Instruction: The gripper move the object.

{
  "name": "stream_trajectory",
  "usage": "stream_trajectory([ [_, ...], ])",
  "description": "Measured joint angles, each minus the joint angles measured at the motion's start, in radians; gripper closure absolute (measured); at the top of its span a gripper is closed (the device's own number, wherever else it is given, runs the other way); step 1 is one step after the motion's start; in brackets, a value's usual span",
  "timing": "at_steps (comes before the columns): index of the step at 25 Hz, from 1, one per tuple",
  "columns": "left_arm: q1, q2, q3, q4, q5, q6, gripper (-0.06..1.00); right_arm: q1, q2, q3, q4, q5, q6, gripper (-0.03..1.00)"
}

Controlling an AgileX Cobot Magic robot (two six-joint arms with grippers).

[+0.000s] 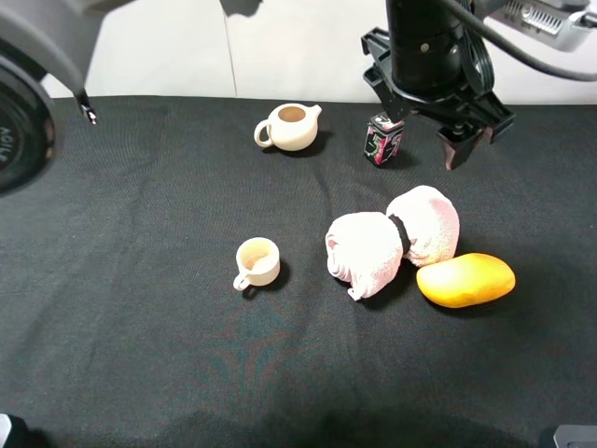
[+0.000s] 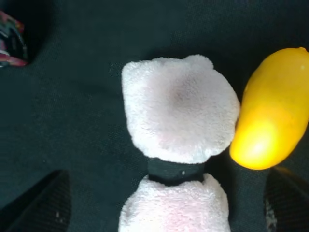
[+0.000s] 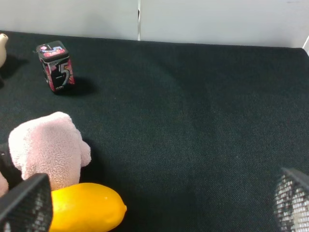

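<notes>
Pink terry, the towel [image 1: 392,241] lies right of centre on the black counter [image 1: 140,327], touching the mango [image 1: 465,279] at lower right; it looks soft, light and squashy. The dark band [image 2: 175,171] pinching its middle seems the firmest hold, each lobe likely to compress. The left end effector [image 2: 164,205] hangs above it, fingers wide apart and empty; the right end effector's [image 3: 159,205] also stand apart.

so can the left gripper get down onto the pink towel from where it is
Probably yes. The left gripper is open and the pink towel lies right below it with nothing on top. The mango sits close against one lobe, so a finger on that side may nudge it.
</notes>
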Motion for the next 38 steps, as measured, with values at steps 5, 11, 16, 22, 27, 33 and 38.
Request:
stream_trajectory([
  [5,0.029,-0.057,0.000,0.013,0.001,0.000,0.11,0.000,0.000,0.000,0.000,0.000,0.000,0.27],
  [11,0.106,-0.119,0.005,0.021,0.001,0.000,0.11,0.000,0.000,0.000,0.000,0.000,0.000,0.27],
  [16,0.163,-0.153,0.005,0.025,0.002,0.000,0.11,0.000,0.000,0.000,0.000,0.000,0.000,0.27],
  [22,0.241,-0.161,0.006,0.027,0.002,0.000,0.11,0.000,0.000,0.000,0.000,0.000,0.000,0.27],
  [27,0.314,-0.174,0.006,0.027,0.002,0.000,0.11,0.000,0.000,0.000,0.000,0.000,0.000,0.27],
  [33,0.402,-0.217,0.017,0.039,0.001,0.000,0.11,0.000,0.000,0.000,0.000,0.000,0.000,0.27],
  [38,0.483,-0.295,0.142,0.040,0.001,0.000,0.11,0.000,0.000,0.000,0.000,0.000,0.000,0.27],
])
